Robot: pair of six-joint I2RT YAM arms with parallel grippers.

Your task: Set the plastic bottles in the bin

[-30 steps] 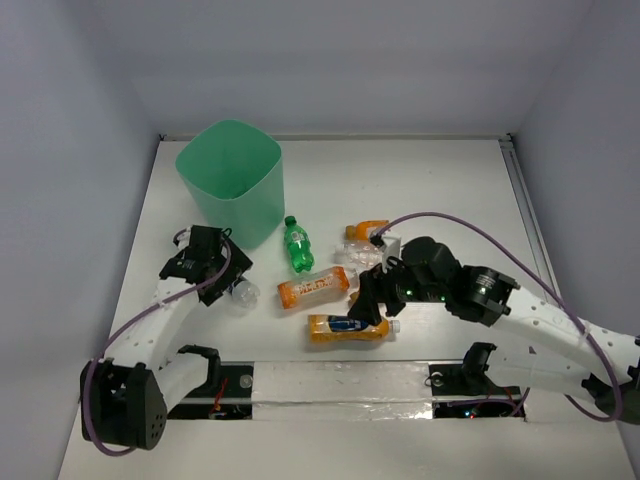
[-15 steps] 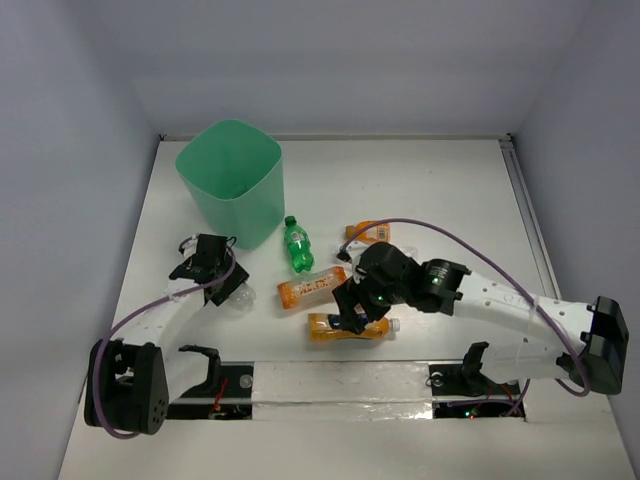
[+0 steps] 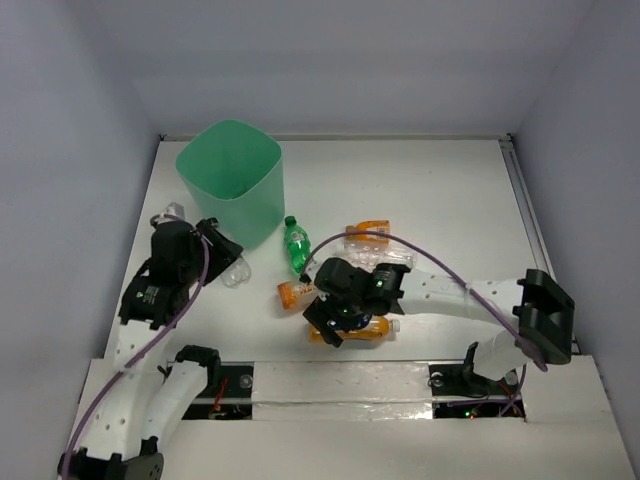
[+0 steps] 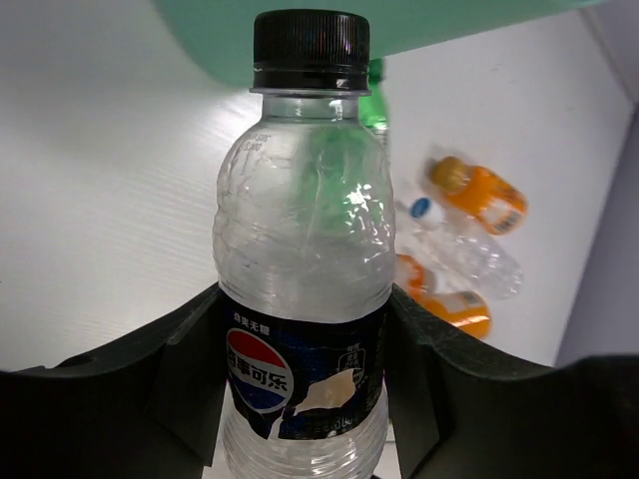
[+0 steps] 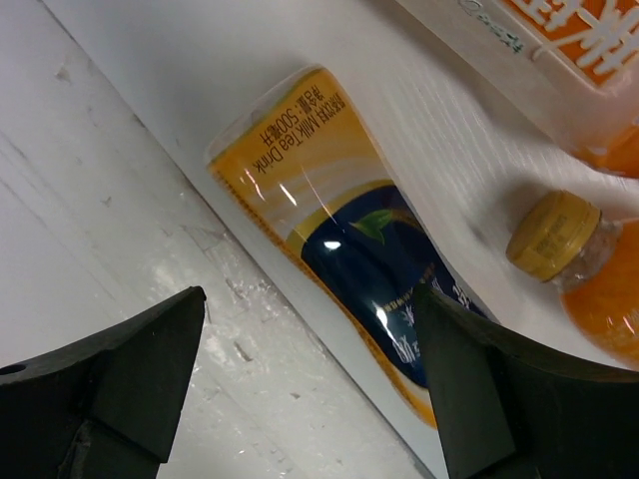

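Observation:
My left gripper [image 4: 305, 399] is shut on a clear plastic bottle [image 4: 305, 230] with a black cap and a dark blue label, its fingers [image 4: 170, 369] pressed to both sides. In the top view that gripper [image 3: 228, 262] holds the bottle [image 3: 238, 271] just in front of the mint-green bin [image 3: 232, 185]. My right gripper [image 5: 310, 399] hangs open just above an orange milk-tea bottle [image 5: 339, 210] lying on the table. From above, this gripper [image 3: 332, 325] covers the left end of that bottle [image 3: 372, 328]. A green bottle [image 3: 297, 245] lies beside the bin.
An orange bottle [image 3: 292, 293] lies half under my right arm, another orange one [image 3: 368, 232] and a clear one [image 3: 393, 256] farther back. A taped strip [image 5: 150, 299] runs along the near table edge. The walls stand close on the left, right and back.
The left gripper closed on the clear bottle and drew back and up with it. The right arm swung left over the orange bottles and its jaws widened.

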